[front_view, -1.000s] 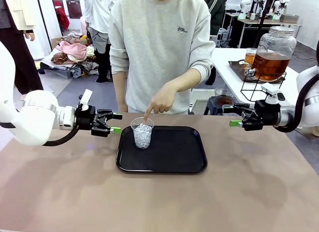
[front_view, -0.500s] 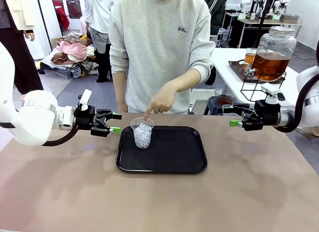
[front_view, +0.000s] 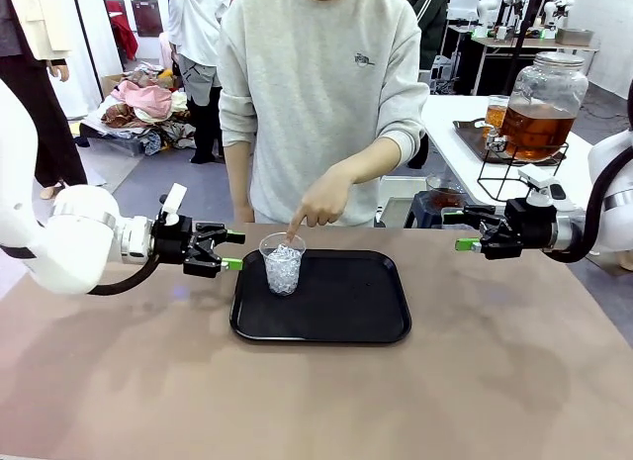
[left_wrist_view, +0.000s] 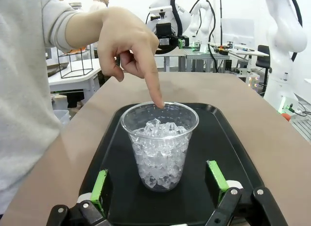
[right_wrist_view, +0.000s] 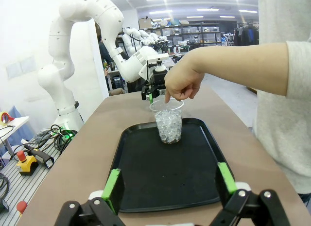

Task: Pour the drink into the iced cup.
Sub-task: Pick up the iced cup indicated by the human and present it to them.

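The iced cup [front_view: 283, 263], a clear plastic cup full of ice, stands at the left end of a black tray [front_view: 346, 307]. A person's hand [front_view: 315, 205] points down with one finger on the cup's rim. My left gripper [front_view: 233, 250] is open just left of the cup and level with it. In the left wrist view the iced cup [left_wrist_view: 159, 143] sits beyond and between the green pads of the left gripper [left_wrist_view: 158, 181]. My right gripper [front_view: 458, 229] hangs open right of the tray. The amber drink [front_view: 534, 129] is in a glass dispenser jar on a side table, back right.
In the right wrist view the right gripper [right_wrist_view: 168, 180] looks along the tray [right_wrist_view: 155, 172] at the iced cup [right_wrist_view: 168, 121], the pointing hand [right_wrist_view: 182, 85] and the left arm beyond. The person stands at the far edge. The jar rests on a wire stand [front_view: 514, 173].
My left gripper has moved slightly right and down toward the cup. The right arm, the cup and the pointing hand have stayed still.
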You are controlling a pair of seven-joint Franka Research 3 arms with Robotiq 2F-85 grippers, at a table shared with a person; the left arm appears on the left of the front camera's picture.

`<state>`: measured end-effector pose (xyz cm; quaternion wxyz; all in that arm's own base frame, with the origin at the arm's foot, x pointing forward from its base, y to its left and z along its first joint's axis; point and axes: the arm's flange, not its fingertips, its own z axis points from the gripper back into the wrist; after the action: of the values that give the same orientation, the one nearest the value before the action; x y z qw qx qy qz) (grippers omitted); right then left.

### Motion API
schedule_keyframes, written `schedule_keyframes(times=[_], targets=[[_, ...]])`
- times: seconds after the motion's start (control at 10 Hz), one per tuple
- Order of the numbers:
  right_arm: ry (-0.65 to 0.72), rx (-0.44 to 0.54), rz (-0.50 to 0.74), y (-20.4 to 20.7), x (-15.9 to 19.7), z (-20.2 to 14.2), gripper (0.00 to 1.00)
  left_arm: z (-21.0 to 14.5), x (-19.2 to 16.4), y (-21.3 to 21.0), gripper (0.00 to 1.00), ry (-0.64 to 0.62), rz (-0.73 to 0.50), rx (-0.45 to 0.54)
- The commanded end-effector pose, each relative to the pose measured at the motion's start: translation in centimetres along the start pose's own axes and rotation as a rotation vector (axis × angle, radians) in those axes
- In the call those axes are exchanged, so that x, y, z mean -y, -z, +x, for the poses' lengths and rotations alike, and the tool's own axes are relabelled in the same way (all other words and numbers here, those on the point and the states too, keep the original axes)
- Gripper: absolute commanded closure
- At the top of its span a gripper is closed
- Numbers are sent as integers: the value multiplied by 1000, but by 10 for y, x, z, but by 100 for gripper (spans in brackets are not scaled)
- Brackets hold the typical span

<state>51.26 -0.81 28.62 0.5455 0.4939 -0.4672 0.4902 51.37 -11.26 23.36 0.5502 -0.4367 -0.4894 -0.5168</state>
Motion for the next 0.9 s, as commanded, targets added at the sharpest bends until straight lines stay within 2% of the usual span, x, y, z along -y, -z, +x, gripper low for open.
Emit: schedule_keyframes(times=[0.0,0.8], targets=[[-4,-8,-4,0,1,3,0,-7,-3,6,0,27,2,25],[-4,-8,-4,0,1,3,0,-20,-3,27,0,19,-2,32]])
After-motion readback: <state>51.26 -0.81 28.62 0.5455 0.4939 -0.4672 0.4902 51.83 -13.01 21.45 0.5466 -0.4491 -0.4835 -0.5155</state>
